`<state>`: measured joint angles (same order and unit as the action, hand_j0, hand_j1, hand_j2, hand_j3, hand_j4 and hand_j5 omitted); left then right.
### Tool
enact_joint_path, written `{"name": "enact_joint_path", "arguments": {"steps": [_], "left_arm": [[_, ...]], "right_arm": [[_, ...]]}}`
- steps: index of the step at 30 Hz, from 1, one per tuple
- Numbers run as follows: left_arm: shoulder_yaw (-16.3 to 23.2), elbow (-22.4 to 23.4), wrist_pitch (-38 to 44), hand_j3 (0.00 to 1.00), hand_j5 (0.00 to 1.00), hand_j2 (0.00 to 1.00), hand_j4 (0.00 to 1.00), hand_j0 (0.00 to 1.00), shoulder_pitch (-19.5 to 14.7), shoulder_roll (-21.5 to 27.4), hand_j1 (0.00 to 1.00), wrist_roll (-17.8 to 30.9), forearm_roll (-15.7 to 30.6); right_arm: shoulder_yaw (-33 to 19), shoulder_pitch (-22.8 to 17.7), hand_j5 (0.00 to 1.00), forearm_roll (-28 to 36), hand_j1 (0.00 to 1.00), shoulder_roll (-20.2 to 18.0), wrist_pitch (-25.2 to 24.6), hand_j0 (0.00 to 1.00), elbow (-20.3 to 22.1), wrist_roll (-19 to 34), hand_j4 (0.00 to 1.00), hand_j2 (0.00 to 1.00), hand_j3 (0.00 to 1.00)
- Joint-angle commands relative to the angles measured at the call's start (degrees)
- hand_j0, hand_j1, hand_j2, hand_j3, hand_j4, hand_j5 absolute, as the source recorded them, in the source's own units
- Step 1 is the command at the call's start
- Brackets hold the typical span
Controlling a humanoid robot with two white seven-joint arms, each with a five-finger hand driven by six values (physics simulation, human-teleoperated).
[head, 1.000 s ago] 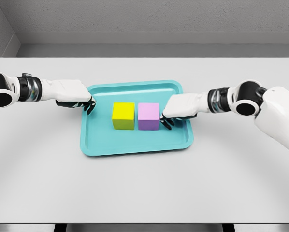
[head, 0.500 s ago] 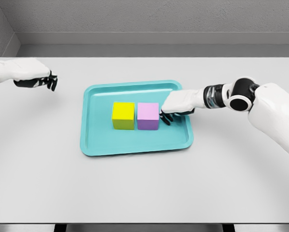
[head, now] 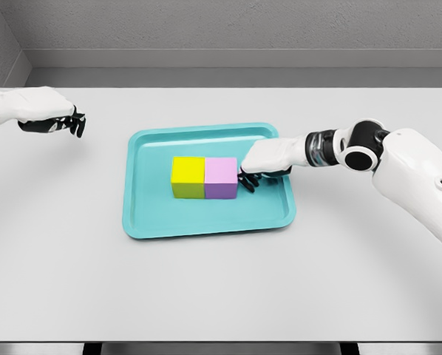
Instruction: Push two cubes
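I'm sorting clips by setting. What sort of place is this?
Most likely a simulated tabletop test bench: a plain grey table against bare grey walls, holding only a teal tray with a yellow cube and a pink cube.

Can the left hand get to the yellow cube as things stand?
Probably yes. The left hand sits off to the tray's left, and the yellow cube's left face looks unobstructed.

Teal tray on grey table
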<state>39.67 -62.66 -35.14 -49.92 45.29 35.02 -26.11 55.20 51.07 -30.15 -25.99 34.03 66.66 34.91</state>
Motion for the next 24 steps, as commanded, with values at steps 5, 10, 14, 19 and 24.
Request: {"name": "enact_joint_path", "arguments": {"steps": [5,10,14,19,24], "left_arm": [[-0.47,10.19,0.14,1.0,1.0,1.0,1.0,1.0,0.0,-0.21,1.0,-0.02,6.51],[-0.38,10.28,0.14,1.0,1.0,1.0,1.0,1.0,0.0,-0.56,1.0,-0.02,6.51],[-0.3,11.86,0.14,1.0,1.0,1.0,1.0,1.0,0.09,-0.82,1.0,-0.02,6.6],[-0.38,11.86,0.14,1.0,1.0,1.0,1.0,1.0,0.09,-0.56,1.0,-0.02,6.6],[-0.38,11.86,0.14,1.0,1.0,1.0,1.0,1.0,0.09,-0.47,1.0,-0.02,6.6]], "right_arm": [[0.44,0.09,0.32,-1.05,0.32,-0.2,0.97,0.32,1.28,0.09,0.32,0.32,0.32],[-4.48,0.26,0.36,-1.05,0.36,-2.31,0.97,0.36,1.02,0.09,0.36,0.36,0.36],[-28.65,-3.6,1.0,8.08,1.0,-10.22,0.97,1.0,-1.96,0.09,1.0,1.0,1.0],[-25.67,-5.45,1.0,10.46,1.0,-10.4,0.97,1.0,-8.56,0.09,1.0,1.0,1.0],[-23.03,-4.92,1.0,10.46,1.0,-10.4,0.97,1.0,-8.56,0.09,1.0,1.0,1.0]]}}
